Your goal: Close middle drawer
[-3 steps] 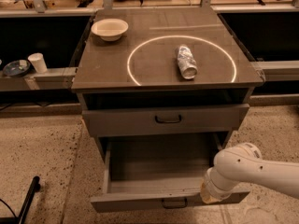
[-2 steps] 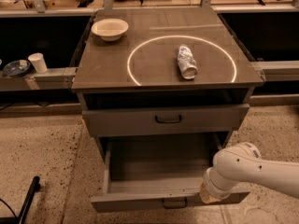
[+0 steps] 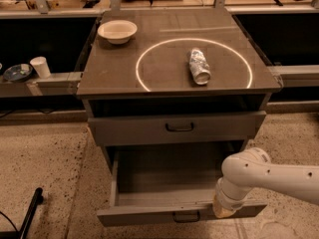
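- The grey metal cabinet (image 3: 175, 94) with a flat brown top surface (image 3: 109, 68) stands in the middle of the view on a speckled stone floor (image 3: 45, 168).
- The middle drawer (image 3: 144, 216), wide, shallow and grey with a small black bar handle (image 3: 186, 216) at the centre of its front, is pulled far out of the cabinet's front, and its inside looks bare.
- Above it in the cabinet, the upper grey drawer (image 3: 129, 129) with a like handle sits only slightly out, with a dark gap showing over its front.
- The robot's white arm (image 3: 269, 176) reaches in from the cabinet's right side, and its gripper (image 3: 223, 212) sits at the top edge of the middle drawer's front, right of the handle.
- Whether the gripper is open or closed, I cannot tell.
- On the cabinet's surface a thin white ring (image 3: 144, 83) is marked, and a crumpled silver can (image 3: 199, 66) lies on its side inside it.
- A shallow white bowl (image 3: 117, 31) rests near the cabinet's back left corner, outside the ring.
- On a ledge left of the cabinet stand a white paper cup (image 3: 40, 66) and a dark dish (image 3: 17, 72).
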You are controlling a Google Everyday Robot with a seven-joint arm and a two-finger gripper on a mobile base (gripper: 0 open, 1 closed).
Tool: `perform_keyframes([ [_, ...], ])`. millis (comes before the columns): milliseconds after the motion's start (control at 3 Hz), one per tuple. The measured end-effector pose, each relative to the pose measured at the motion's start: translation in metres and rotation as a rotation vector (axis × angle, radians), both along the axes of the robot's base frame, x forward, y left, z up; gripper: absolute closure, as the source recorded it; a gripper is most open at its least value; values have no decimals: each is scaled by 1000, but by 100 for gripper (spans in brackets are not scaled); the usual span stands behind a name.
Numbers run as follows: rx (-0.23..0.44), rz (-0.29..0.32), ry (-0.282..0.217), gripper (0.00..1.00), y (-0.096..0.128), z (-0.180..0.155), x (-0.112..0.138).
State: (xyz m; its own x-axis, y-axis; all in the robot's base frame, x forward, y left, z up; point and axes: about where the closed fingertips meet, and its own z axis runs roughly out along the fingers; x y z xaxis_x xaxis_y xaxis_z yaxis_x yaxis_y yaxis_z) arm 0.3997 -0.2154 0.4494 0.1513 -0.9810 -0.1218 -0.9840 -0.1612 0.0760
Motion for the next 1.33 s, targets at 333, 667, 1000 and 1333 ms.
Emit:
perform_keyframes([
  [333,-5,-15,25,100,-2,1,-3],
  [667,6,-21,38,100,-2,2,-5],
  [1000,46,-31,40,100,2,0,-7],
  [1333,57,-35,41,100,3,3,-8],
])
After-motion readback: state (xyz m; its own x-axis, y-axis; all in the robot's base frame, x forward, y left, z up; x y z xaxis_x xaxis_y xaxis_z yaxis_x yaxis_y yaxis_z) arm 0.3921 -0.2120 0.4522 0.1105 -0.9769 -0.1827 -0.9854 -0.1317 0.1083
